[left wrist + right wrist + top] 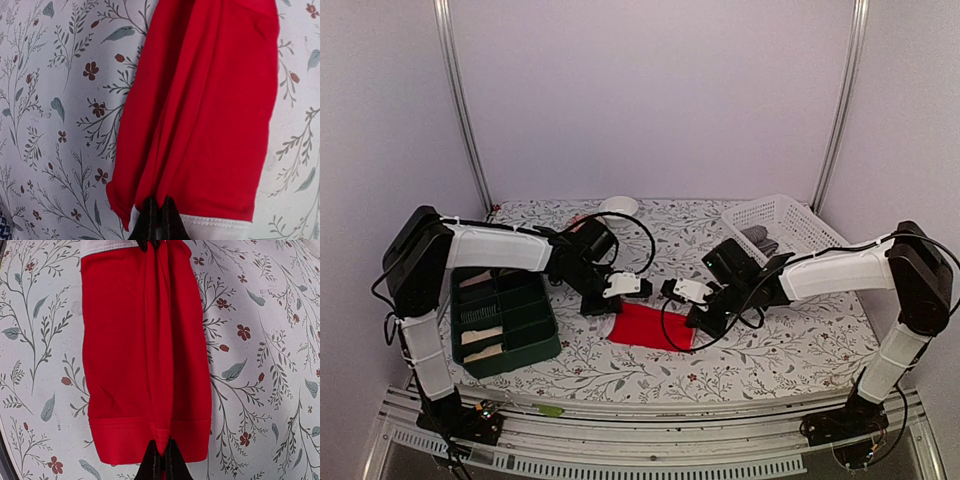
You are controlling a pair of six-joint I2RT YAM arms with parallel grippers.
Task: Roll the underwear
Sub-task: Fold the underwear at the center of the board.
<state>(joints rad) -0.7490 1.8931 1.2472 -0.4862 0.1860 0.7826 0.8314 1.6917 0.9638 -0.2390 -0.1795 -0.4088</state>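
The bright red underwear (650,327) lies stretched on the flowered table between my two arms. My left gripper (159,216) is shut on a pinched fold at its white waistband (215,227). My right gripper (160,454) is shut on a fold at the opposite red hem (125,437). A raised ridge of cloth runs between the two grips (159,340). In the top view the left gripper (604,308) sits at the garment's left end and the right gripper (697,322) at its right end. The left gripper's fingertips (149,244) peek in at the top of the right wrist view.
A dark green divided box (542,330) stands at the left with cream rolls (480,336) in its compartments. A white basket (790,218) holding grey cloth (758,240) is at the back right. A white bowl (618,206) rests by the back wall.
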